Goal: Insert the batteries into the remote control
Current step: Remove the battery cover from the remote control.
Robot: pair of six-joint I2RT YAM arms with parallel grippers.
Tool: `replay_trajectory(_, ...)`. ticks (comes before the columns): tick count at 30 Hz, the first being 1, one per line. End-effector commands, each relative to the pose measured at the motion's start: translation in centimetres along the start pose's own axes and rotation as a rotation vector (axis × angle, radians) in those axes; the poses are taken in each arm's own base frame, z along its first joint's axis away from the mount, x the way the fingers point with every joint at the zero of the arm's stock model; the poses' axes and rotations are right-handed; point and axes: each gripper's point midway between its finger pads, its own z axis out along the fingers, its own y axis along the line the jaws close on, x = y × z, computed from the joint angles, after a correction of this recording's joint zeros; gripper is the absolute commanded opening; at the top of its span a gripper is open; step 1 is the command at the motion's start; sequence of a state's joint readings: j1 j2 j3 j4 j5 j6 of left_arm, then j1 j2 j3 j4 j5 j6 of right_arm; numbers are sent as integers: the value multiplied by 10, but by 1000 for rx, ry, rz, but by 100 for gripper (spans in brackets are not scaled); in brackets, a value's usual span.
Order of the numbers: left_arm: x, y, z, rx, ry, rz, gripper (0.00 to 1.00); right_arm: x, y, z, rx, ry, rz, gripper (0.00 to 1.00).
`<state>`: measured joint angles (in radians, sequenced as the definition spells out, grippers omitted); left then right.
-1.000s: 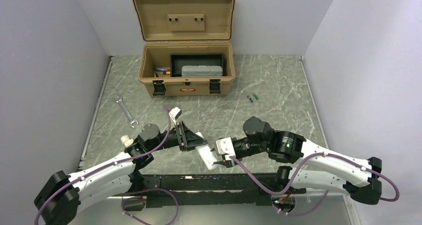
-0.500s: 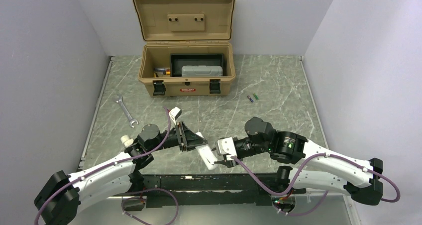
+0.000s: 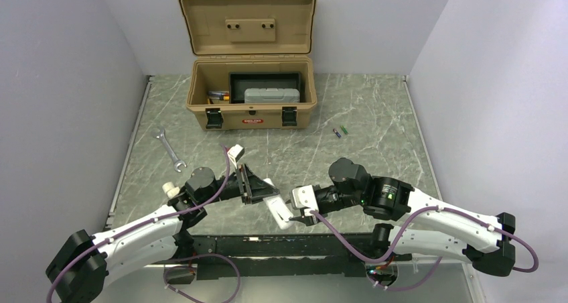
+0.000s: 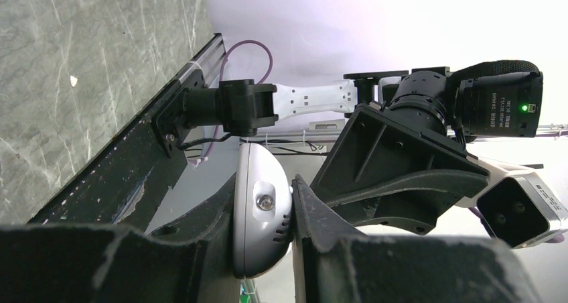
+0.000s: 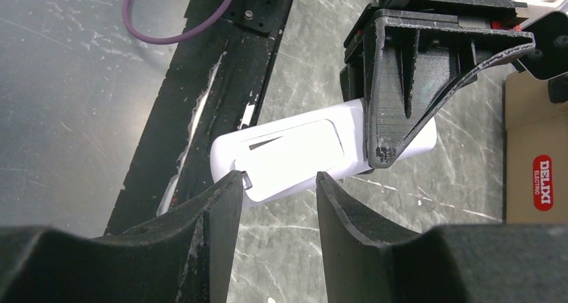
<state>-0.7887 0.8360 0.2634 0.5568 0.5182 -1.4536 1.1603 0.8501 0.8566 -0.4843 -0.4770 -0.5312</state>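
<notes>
The remote control (image 3: 276,208) is a slim white bar held above the table's near edge, its back with the battery cover (image 5: 295,157) facing the right wrist camera. My left gripper (image 3: 260,190) is shut on one end of it (image 4: 262,212). My right gripper (image 5: 276,186) stands open at the other end, with its fingertips (image 5: 231,182) at the remote's edge beside the cover. I cannot tell if they touch it. The batteries (image 3: 339,131), one purple and one green, lie side by side on the table to the right of the toolbox, far from both grippers.
An open tan toolbox (image 3: 251,112) with items inside stands at the back centre. A silver wrench (image 3: 169,149) lies on the table at the left. The black mounting rail (image 3: 268,244) runs along the near edge below the remote. Walls close in the left and right sides.
Nothing has visibly changed.
</notes>
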Motion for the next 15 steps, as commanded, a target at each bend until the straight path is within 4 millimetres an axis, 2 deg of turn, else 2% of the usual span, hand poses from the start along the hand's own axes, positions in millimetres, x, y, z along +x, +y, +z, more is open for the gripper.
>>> replay_trajectory(1, 5, -13, -2, 57, 25, 32, 0, -2, -5, -2, 22, -4, -15, 46)
replay_trajectory(15, 5, -14, 0, 59, 30, 32, 0, 0, -2, -1, 9, -1, -1, 47)
